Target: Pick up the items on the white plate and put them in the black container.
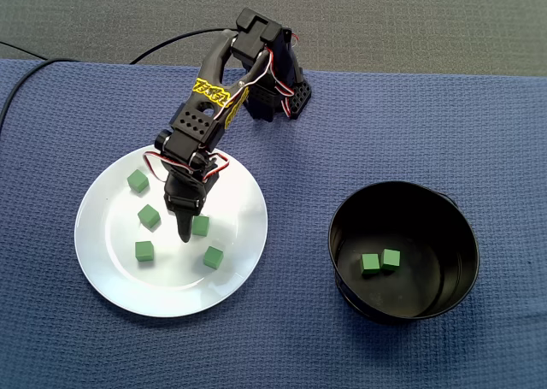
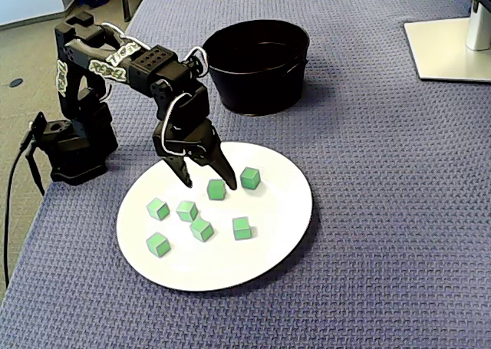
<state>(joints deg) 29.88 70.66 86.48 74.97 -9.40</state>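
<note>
Several small green cubes lie on the white plate (image 1: pixel 111 278) (image 2: pixel 284 226). My black gripper (image 2: pixel 209 185) hangs low over the plate with its fingers spread, and one green cube (image 2: pixel 216 189) sits between the fingertips. From above, the gripper (image 1: pixel 185 233) points down just left of a cube (image 1: pixel 200 226). The black container (image 1: pixel 457 261) holds two green cubes (image 1: pixel 379 261). In the other fixed view the container (image 2: pixel 257 80) stands behind the plate and its inside is hidden.
A blue woven cloth covers the table. The arm's base (image 2: pixel 73 146) stands beside the plate. A monitor foot (image 2: pixel 449 46) occupies the far right corner. A black cable (image 2: pixel 15 203) runs off the table edge.
</note>
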